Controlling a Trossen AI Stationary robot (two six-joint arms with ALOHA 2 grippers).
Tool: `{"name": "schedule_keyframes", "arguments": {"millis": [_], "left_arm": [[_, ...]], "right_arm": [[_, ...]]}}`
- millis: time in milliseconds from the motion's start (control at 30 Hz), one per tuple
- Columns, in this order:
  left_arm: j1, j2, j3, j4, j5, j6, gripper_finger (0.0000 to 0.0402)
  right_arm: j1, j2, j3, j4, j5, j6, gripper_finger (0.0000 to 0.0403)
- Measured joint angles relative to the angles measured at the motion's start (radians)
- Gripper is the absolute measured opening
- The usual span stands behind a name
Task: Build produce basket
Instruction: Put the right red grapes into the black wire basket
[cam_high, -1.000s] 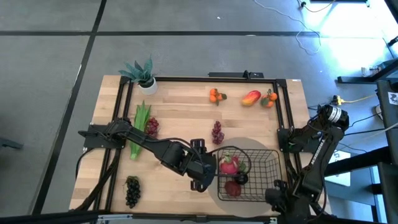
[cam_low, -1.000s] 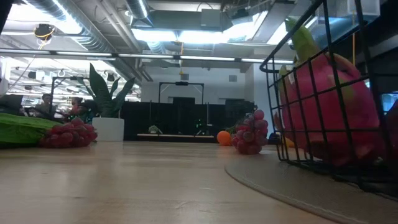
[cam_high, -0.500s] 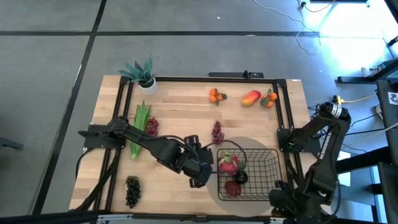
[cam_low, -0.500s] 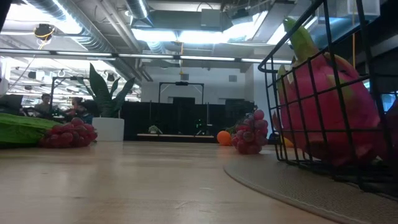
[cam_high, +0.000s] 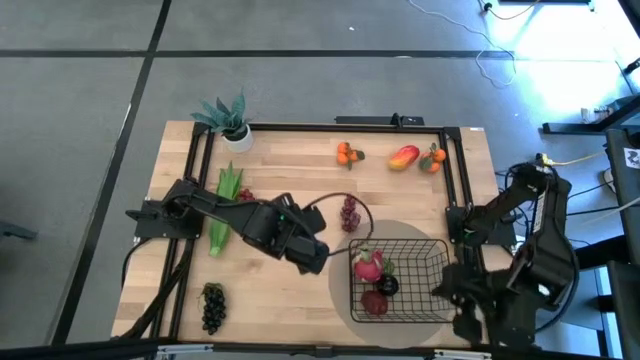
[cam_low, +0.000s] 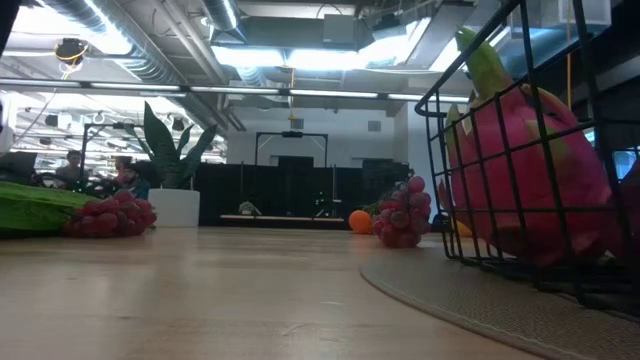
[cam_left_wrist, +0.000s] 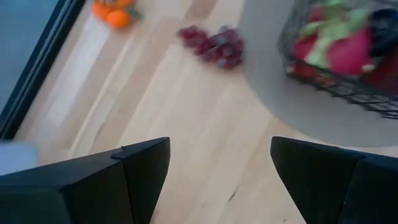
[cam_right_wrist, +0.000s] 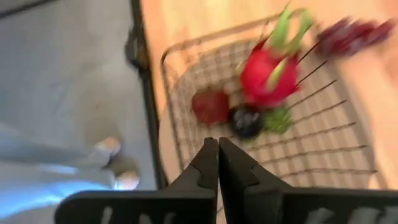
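The black wire basket (cam_high: 400, 282) stands on a round grey mat (cam_high: 345, 290). Inside lie a pink dragon fruit (cam_high: 367, 263), a red piece (cam_right_wrist: 210, 106) and a dark piece (cam_right_wrist: 245, 121). My left gripper (cam_high: 314, 258) hangs open over bare wood left of the basket, nothing between its fingers (cam_left_wrist: 143, 177). My right gripper (cam_right_wrist: 217, 163) is shut and empty, raised above the basket's near right corner. Purple grapes (cam_high: 349, 212), red grapes (cam_high: 245, 200), a green stalk (cam_high: 226, 200), dark grapes (cam_high: 212, 306), tangerines (cam_high: 346, 153) and a mango (cam_high: 403, 157) lie on the table.
A spiky plant in a white pot (cam_high: 230, 120) stands at the far left corner. A black frame rail (cam_high: 455, 180) runs along the table's right side. A second tangerine cluster (cam_high: 432, 160) lies beside the mango. Bare wood stretches between the dark grapes and the mat.
My left gripper has drawn back from the basket's left side toward the far edge and slightly left, rising and rolling, and it stays open. My right gripper has risen well above the table's near right corner, tipping steeper, still shut. The basket and fruits have stayed in place.
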Motion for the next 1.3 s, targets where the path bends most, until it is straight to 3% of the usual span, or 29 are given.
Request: {"name": "schedule_keyframes", "arguments": {"millis": [200, 400, 900, 1133, 1300], "left_arm": [[0.066, -0.01, 0.0, -0.04, 0.016, 0.0, 0.0267], [0.161, -0.011, 0.0, -0.036, 0.12, 0.101, 0.0267], [0.453, -0.011, 0.0, 0.116, 0.359, 0.256, 0.0267], [0.543, 0.013, -0.017, 0.226, 0.484, 0.232, 0.0267], [0.574, 0.031, -0.118, 0.371, 0.615, 0.172, 0.0267]], "right_arm": [[-0.056, -0.003, 0.118, -0.164, 0.087, -0.02, 0.0], [-0.124, -0.084, 0.123, -0.165, 0.122, -0.19, 0.0], [-0.402, -0.398, -0.101, -0.16, 0.093, -0.364, 0.0], [-0.452, -0.482, -0.182, -0.159, 0.091, -0.472, 0.0], [-0.475, -0.497, -0.209, -0.157, 0.09, -0.472, 0.0]]}}
